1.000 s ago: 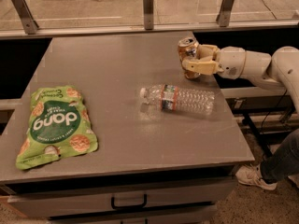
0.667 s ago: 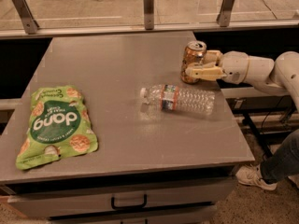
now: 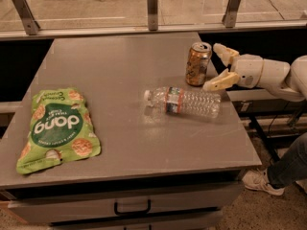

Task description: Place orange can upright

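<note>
The orange can (image 3: 197, 64) stands upright on the grey table (image 3: 120, 66), near its right edge. It is orange-gold with a silver top. My gripper (image 3: 217, 67) is just right of the can, at can height, with its two cream fingers (image 3: 223, 52) spread wide apart. The fingers are off the can, with a small gap between them and its side. The white arm reaches in from the right.
A clear plastic water bottle (image 3: 184, 102) with an orange label lies on its side just in front of the can. A green snack bag (image 3: 56, 127) lies flat at the left front. A railing (image 3: 152, 4) runs behind the table. A person's shoe (image 3: 261, 181) is on the floor at right.
The gripper held the can tilted at the table's right edge, then set it upright. The fingers have opened and drawn back to the right, off the can.
</note>
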Action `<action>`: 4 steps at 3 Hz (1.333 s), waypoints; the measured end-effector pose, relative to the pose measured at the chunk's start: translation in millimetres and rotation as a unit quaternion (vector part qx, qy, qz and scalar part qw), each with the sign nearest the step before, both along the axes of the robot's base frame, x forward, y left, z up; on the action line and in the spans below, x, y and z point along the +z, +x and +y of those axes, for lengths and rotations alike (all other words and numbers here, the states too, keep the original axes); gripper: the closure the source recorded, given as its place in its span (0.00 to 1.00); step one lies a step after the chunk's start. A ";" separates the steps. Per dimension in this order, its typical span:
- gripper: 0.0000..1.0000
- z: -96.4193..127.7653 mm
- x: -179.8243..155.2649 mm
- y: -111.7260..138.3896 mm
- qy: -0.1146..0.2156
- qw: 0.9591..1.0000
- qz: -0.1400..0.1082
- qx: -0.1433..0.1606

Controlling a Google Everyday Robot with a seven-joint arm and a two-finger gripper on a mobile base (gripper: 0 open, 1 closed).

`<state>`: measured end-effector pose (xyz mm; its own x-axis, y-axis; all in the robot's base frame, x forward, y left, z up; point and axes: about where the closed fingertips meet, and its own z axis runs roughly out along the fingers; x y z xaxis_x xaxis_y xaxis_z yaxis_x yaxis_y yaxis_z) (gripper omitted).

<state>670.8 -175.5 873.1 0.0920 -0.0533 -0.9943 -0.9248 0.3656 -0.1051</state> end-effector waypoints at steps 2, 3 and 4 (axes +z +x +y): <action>0.00 -97.4 106.5 1.9 -0.163 0.976 -0.074 -0.125; 0.00 -132.1 211.1 -22.6 -0.281 0.925 -0.148 -0.208; 0.00 -133.9 232.9 -35.4 -0.304 0.913 -0.162 -0.219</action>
